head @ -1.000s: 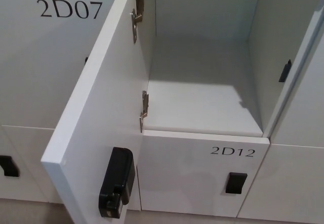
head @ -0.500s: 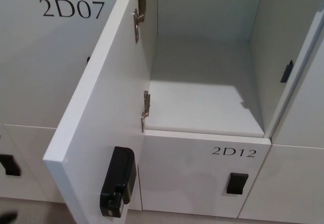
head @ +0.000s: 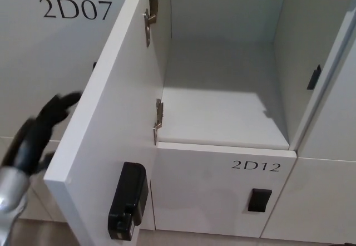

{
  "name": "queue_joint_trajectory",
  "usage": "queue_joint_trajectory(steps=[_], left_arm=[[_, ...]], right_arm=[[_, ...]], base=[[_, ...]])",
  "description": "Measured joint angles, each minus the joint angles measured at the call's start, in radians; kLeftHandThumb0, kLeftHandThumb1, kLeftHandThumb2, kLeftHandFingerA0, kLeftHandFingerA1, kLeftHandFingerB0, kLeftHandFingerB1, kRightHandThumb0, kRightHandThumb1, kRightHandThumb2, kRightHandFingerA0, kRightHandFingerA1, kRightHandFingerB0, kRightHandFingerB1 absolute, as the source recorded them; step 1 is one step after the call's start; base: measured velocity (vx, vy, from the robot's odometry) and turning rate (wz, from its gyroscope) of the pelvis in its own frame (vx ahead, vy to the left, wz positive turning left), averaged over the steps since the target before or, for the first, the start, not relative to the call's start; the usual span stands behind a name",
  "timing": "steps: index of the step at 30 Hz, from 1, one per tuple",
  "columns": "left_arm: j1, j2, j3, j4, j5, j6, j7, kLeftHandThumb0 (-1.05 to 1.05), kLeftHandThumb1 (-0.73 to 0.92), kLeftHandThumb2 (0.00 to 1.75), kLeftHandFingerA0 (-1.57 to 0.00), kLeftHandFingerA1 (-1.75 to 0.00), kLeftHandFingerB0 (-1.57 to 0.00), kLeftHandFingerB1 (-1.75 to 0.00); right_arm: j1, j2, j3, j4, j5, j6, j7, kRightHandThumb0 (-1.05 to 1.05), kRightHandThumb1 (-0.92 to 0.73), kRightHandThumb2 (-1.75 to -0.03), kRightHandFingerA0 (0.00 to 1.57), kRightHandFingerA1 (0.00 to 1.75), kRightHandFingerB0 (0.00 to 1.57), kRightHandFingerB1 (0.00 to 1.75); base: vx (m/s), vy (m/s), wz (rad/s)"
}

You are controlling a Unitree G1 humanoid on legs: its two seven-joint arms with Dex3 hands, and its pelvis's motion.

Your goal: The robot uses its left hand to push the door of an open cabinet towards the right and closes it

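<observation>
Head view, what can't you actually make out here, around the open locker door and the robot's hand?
- Left hand: motion-blurred, partly behind the open door, so finger pose and any contact with the door are unreadable.
- Door's outer face: turned away from the camera.
- Black lock on the door's inner side: its lower end nears the bottom edge; details too small.
- Right hand: outside the picture.
- Compartment ceiling: cut off by the top edge.

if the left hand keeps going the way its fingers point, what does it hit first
Most likely the outer face of the open door. The left hand is blurred, fingers aimed up and right toward it; whether they already touch is unclear.
</observation>
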Motion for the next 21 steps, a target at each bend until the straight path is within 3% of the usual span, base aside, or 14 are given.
queue_joint_trajectory(steps=[3, 4, 8, 9, 19, 20, 21], left_arm=[[-0.063, -0.016, -0.055, -0.028, 0.038, 0.036, 0.002, -0.74, 0.92, 0.75, -0.23, -0.33, -0.19, -0.30], [-0.073, -0.017, -0.064, -0.030, 0.047, 0.045, 0.004, -0.73, 0.92, 0.74, -0.21, -0.32, -0.19, -0.29], [-0.116, -0.032, -0.141, -0.052, 0.097, 0.093, 0.006, -0.74, 0.92, 0.72, -0.24, -0.32, -0.20, -0.28], [-0.121, -0.039, -0.161, -0.064, 0.108, 0.104, 0.006, -0.70, 0.92, 0.73, -0.22, -0.31, -0.20, -0.29], [-0.193, -0.125, -0.340, -0.154, 0.213, 0.247, 0.002, -0.82, 0.91, 0.74, -0.20, -0.30, -0.17, -0.28], [-0.200, -0.142, -0.349, -0.155, 0.215, 0.254, 0.000, -0.68, 0.92, 0.69, -0.25, -0.33, -0.22, -0.29], [-0.207, -0.165, -0.363, -0.155, 0.217, 0.262, -0.003, -0.68, 0.92, 0.69, -0.25, -0.33, -0.22, -0.29]], right_arm=[[-0.011, 0.000, 0.000, 0.000, 0.001, 0.002, 0.000, -0.54, -0.85, -0.65, 0.37, 0.37, 0.30, 0.32], [-0.011, 0.000, -0.002, 0.000, 0.002, 0.002, 0.000, -0.56, -0.68, -1.01, 0.34, 0.53, 0.19, 0.45], [-0.011, 0.000, -0.009, 0.001, 0.004, 0.003, 0.001, -0.56, -0.68, -1.01, 0.33, 0.53, 0.20, 0.45], [-0.011, 0.000, -0.010, 0.001, 0.004, 0.003, 0.001, -0.54, -0.88, -0.66, 0.33, 0.37, 0.28, 0.32], [-0.009, 0.006, 0.005, 0.001, 0.001, 0.003, 0.001, -0.57, -0.88, -0.66, 0.32, 0.36, 0.26, 0.31], [-0.008, 0.009, 0.005, 0.001, 0.001, 0.003, 0.001, -0.55, -0.88, -0.66, 0.32, 0.35, 0.29, 0.31], [-0.008, 0.012, 0.005, 0.001, 0.001, 0.003, 0.001, -0.55, -0.88, -0.66, 0.32, 0.35, 0.29, 0.31]], base=[[0.00, 0.000, 0.00], [0.00, 0.000, 0.00], [0.00, 0.001, 0.02], [0.00, 0.000, 0.00], [0.01, 0.004, 0.08], [0.00, 0.000, 0.00], [0.00, 0.000, 0.00]])
